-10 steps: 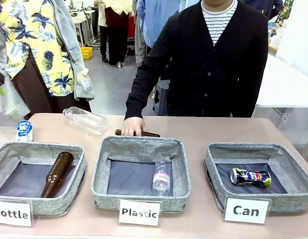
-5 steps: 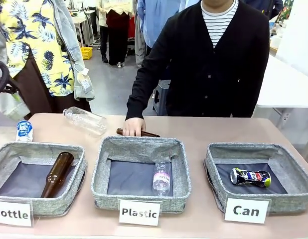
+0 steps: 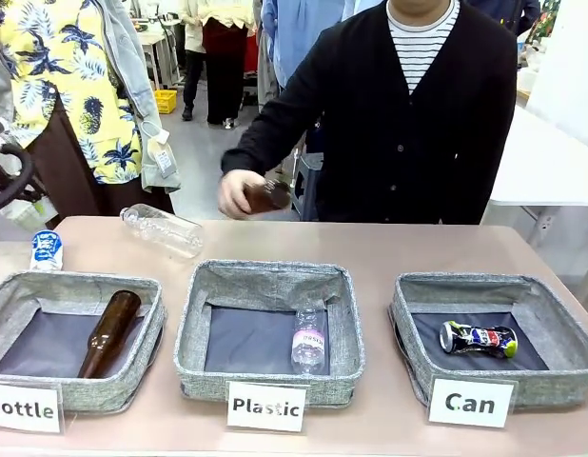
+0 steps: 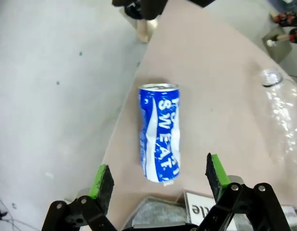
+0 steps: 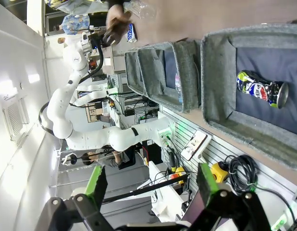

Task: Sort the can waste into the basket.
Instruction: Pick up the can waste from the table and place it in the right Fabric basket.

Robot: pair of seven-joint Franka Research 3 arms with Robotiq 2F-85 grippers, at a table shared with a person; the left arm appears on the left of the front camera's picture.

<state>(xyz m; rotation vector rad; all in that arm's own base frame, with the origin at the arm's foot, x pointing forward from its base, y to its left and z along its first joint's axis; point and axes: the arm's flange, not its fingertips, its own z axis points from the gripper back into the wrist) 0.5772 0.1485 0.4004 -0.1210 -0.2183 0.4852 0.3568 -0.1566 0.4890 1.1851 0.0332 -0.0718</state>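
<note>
Pointing our left pincer, jaws apart, at the blue can lying on the tabletop, right pincer also apart, dented can lying left-to-right in the basket.

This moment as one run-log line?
left end effector: open, aimed at blue can | right end effector: open | dented can: in Can basket | person's hand: holding brown bottle

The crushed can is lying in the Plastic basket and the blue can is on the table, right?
No. The front view shows the crushed can lying in the Can basket, not Plastic. The blue can is on the table.
</note>
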